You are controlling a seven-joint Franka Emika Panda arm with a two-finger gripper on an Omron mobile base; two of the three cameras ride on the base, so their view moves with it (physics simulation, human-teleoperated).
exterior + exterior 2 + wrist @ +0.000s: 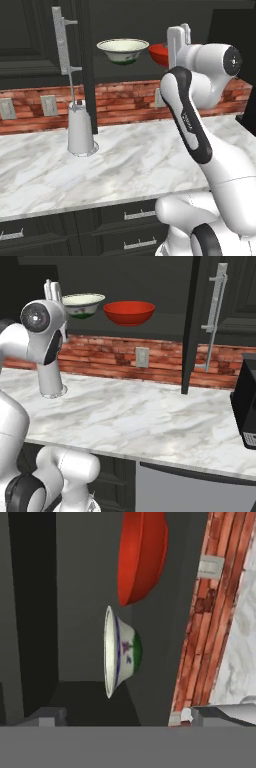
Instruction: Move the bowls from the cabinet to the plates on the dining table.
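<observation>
While I'm up at the open cabinet [30, 45], I'm on step one: fetching a bowl. L to R on the shelf: cream bowl w/ green markings [123, 50], then red bowl [129, 312] just beside it, apart. My hand [120, 718] is spread wide, holding nothing, rolled sideways, aimed at the cream bowl, not touching yet. Next, I reckon: ease fwd, straddle its rim, clamp, lift clear w/o knocking the red one.
</observation>
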